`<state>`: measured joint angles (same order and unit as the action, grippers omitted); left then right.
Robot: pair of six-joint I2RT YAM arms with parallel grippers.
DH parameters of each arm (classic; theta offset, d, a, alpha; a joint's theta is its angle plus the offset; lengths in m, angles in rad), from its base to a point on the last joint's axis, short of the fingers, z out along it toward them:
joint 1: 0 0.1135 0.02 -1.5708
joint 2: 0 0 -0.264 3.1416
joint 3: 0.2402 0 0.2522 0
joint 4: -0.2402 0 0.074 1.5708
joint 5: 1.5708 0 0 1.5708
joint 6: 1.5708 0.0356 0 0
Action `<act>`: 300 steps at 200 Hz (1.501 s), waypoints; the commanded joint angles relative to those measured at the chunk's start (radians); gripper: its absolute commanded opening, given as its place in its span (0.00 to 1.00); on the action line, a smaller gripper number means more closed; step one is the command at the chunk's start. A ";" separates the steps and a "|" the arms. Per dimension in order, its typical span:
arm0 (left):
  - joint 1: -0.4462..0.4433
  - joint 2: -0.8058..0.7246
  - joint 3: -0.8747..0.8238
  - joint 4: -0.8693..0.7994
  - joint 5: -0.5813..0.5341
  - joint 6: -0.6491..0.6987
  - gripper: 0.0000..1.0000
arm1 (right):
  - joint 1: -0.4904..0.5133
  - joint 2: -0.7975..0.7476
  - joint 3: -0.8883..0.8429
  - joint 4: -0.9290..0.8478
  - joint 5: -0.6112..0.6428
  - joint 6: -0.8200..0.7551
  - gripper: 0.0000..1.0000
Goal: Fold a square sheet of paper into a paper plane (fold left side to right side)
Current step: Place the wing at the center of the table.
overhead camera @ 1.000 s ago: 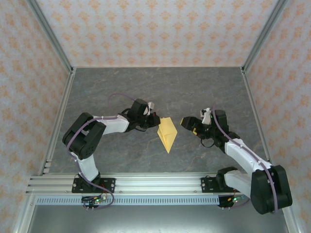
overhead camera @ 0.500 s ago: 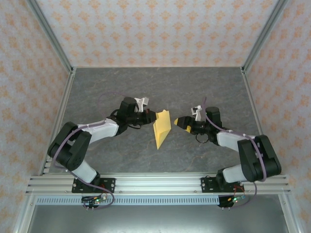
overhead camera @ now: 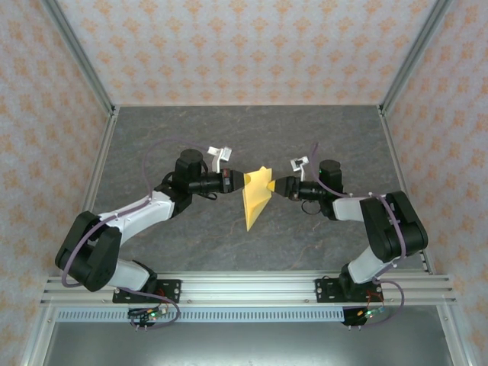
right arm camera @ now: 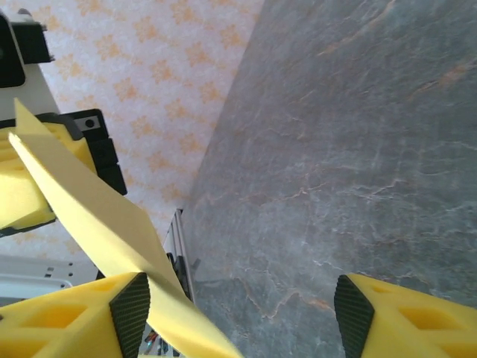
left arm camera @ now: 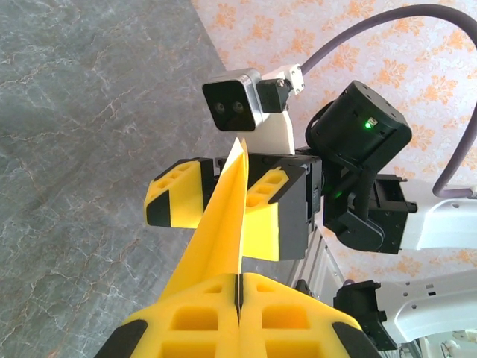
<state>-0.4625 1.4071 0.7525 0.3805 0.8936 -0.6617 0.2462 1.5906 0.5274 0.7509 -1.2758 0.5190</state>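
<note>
Care matters here, I judge: the right side should close squarely across the crease, with the fold kept flat, before anything is let go. Left jaws are clamped on the paper (overhead camera: 255, 200), holding it edge-up above the surface (overhead camera: 191, 137), mid-scene. Right jaws stand partly apart astride its right edge; one pad seems to touch it, but there is no grip yet.

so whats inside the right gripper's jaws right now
The folded yellow paper runs between the fingers of the right gripper, beside one. The other finger stands apart, with grey table showing in the gap. The left gripper, shut, covers the paper's other end.
</note>
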 commanded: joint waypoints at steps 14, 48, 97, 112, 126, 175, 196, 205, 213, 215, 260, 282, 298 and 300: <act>0.001 -0.010 0.000 0.026 0.036 0.019 0.00 | 0.032 -0.054 0.035 0.059 -0.067 -0.004 0.65; 0.004 -0.003 0.005 0.003 0.027 0.030 0.00 | 0.038 -0.086 0.041 -0.020 -0.055 -0.046 0.55; 0.018 0.016 -0.007 0.003 0.013 0.027 0.00 | 0.039 -0.140 0.033 -0.160 -0.040 -0.136 0.38; 0.022 0.027 -0.005 0.000 0.011 0.029 0.00 | 0.039 -0.157 0.032 -0.215 -0.022 -0.171 0.33; 0.024 0.041 -0.005 -0.002 0.008 0.033 0.00 | 0.038 -0.161 0.033 -0.249 -0.011 -0.192 0.27; 0.025 0.105 0.028 -0.118 -0.053 0.106 0.34 | 0.039 -0.107 0.097 -0.511 0.096 -0.260 0.08; 0.025 0.121 0.080 -0.294 -0.136 0.205 0.59 | 0.041 -0.020 0.130 -0.553 0.117 -0.205 0.07; 0.025 0.119 0.102 -0.376 -0.192 0.244 0.64 | 0.048 0.008 0.127 -0.523 0.126 -0.153 0.07; 0.025 0.107 0.115 -0.428 -0.246 0.270 0.68 | 0.058 0.022 0.123 -0.507 0.143 -0.127 0.07; 0.024 0.104 0.116 -0.437 -0.260 0.273 0.69 | 0.061 0.024 0.122 -0.508 0.152 -0.122 0.07; -0.089 -0.075 0.070 -0.558 -0.454 0.379 0.72 | 0.073 0.064 0.126 -0.516 0.305 0.045 0.07; -0.200 -0.108 0.049 -0.570 -0.501 0.365 0.71 | 0.073 0.079 0.132 -0.519 0.320 0.115 0.07; -0.287 -0.101 0.039 -0.564 -0.557 0.330 0.71 | 0.077 0.080 0.136 -0.538 0.327 0.134 0.07; -0.297 -0.098 0.039 -0.563 -0.567 0.325 0.71 | 0.077 0.079 0.137 -0.543 0.329 0.134 0.07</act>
<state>-0.6662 1.3037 0.8257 -0.1242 0.4595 -0.3382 0.3161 1.6611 0.6434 0.2329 -0.9951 0.5739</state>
